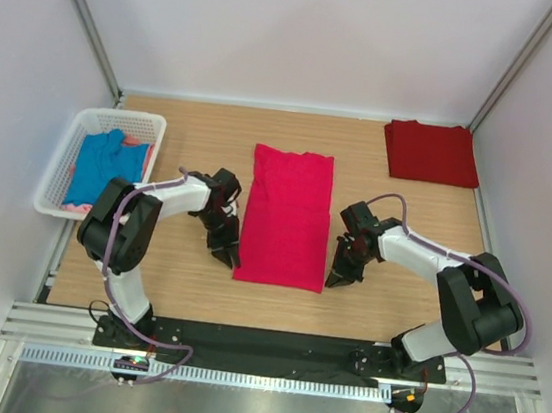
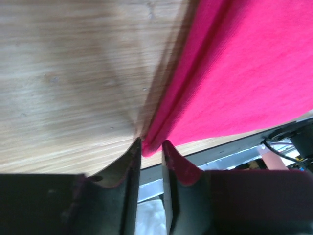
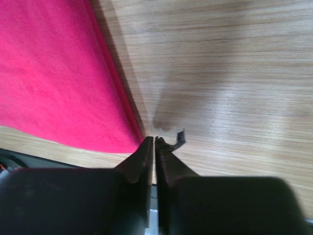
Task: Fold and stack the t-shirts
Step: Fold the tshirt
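A bright pinkish-red t-shirt (image 1: 287, 218) lies flat on the table as a long folded rectangle between my two arms. My left gripper (image 1: 230, 256) is low at its near left corner. In the left wrist view the jaws (image 2: 151, 143) stand slightly apart, astride the folded edge of the shirt (image 2: 244, 73). My right gripper (image 1: 336, 277) is at the near right corner. In the right wrist view it (image 3: 155, 138) is shut beside the shirt's edge (image 3: 49, 73), with no cloth visible between its tips. A darker red t-shirt (image 1: 431, 152) lies folded at the far right.
A white lattice basket (image 1: 55, 202) stands at the left edge, holding a blue t-shirt (image 1: 105, 165) with some pale pink cloth (image 1: 79, 208) under it. White walls close in the table on three sides. A black rail (image 1: 279, 346) runs along the near edge.
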Robot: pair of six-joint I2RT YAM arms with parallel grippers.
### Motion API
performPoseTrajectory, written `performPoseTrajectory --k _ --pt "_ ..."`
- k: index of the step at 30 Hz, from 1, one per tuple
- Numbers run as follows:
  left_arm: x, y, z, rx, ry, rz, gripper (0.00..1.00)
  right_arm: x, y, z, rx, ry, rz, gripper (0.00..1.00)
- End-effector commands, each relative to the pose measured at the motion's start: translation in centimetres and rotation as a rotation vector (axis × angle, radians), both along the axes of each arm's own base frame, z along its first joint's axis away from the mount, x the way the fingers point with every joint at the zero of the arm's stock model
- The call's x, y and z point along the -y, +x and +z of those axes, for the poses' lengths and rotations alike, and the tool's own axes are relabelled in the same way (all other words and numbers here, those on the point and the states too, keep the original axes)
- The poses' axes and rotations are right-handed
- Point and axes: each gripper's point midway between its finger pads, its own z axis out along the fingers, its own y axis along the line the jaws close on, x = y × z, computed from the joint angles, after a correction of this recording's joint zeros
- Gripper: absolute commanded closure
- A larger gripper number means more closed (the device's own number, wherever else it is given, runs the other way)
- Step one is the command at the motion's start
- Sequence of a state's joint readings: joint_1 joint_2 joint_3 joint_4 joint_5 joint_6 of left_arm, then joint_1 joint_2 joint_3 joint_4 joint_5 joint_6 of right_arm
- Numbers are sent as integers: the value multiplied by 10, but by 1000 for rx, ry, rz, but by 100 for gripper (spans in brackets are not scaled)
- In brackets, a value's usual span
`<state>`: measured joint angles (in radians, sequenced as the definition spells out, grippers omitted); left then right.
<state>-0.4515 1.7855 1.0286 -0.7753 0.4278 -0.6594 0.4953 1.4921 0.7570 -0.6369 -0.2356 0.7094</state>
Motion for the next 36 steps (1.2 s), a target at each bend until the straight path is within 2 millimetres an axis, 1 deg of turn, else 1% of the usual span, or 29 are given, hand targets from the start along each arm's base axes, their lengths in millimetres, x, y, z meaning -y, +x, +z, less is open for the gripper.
performPoseTrajectory --k 1,2,3,5,6,8,11,16,20,21,23,25,30,32,34,35,36 --pt "-6 -7 8 -18 32 7 74 -7 4 14 30 48 2 84" --pt "-7 -8 10 -14 36 5 72 -9 5 18 39 65 -1 76" --pt "-9 -10 12 -14 44 7 67 -11 5 20 40 76 -3 73" --pt "-8 -12 16 -9 33 15 64 -15 5 26 49 103 -5 66" --pt "-8 -17 14 -24 21 20 63 -15 6 26 48 106 -12 64" --pt "-4 -19 13 -26 -3 40 62 -17 4 27 48 119 -12 59" --pt "1 -26 7 -57 -42 68 61 -18 2 24 33 127 -7 56" --pt "0 -31 0 -74 -42 73 61 -19 -1 17 17 135 -1 54" --pt "-1 -34 -6 -83 -36 78 62 -13 -9 7 -7 112 -5 54" --pt "-2 -34 -8 -86 -32 79 62 -14 -9 6 -6 120 -7 54" --pt "-1 -36 -11 -94 -39 86 64 -14 -15 1 -23 129 -16 55" --pt "1 -35 -14 -92 -47 95 65 -15 -16 -3 -31 139 -22 57" --pt "3 -35 -17 -93 -58 103 71 -15 -18 -8 -37 144 -31 63" --pt "4 -33 -17 -88 -61 104 78 -16 -18 -8 -36 148 -31 65" --pt "4 -31 -17 -85 -63 108 86 -17 -18 -10 -40 146 -32 69" --pt "5 -31 -17 -85 -64 112 95 -18 -16 -10 -42 149 -34 70" --pt "6 -30 -16 -85 -67 114 99 -19 -16 -10 -45 152 -37 73"
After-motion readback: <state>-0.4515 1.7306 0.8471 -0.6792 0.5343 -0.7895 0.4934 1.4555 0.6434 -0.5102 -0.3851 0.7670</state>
